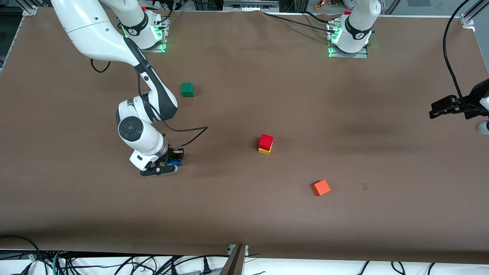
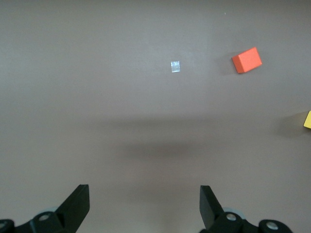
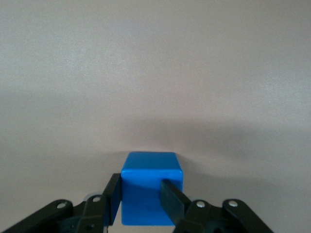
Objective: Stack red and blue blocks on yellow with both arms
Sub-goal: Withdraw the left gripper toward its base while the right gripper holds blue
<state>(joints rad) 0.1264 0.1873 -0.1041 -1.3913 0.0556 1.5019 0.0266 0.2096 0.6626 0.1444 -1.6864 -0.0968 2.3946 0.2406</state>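
Observation:
The red block (image 1: 266, 141) sits on the yellow cube (image 1: 264, 151) near the middle of the table. My right gripper (image 1: 171, 165) is low at the table toward the right arm's end, part open just over the blue block (image 1: 175, 162). In the right wrist view the blue block (image 3: 150, 182) sits below the two fingers of the right gripper (image 3: 143, 199). My left gripper (image 1: 433, 113) waits open and empty above the left arm's end of the table. In the left wrist view, the left gripper (image 2: 145, 204) has its fingers wide apart and an edge of the yellow cube (image 2: 308, 119) shows.
A green cube (image 1: 187, 89) lies farther from the front camera than the right gripper. An orange cube (image 1: 321, 187) lies nearer the front camera than the stack, also in the left wrist view (image 2: 247, 60). A small pale mark (image 2: 175, 66) is on the brown table (image 1: 244, 214).

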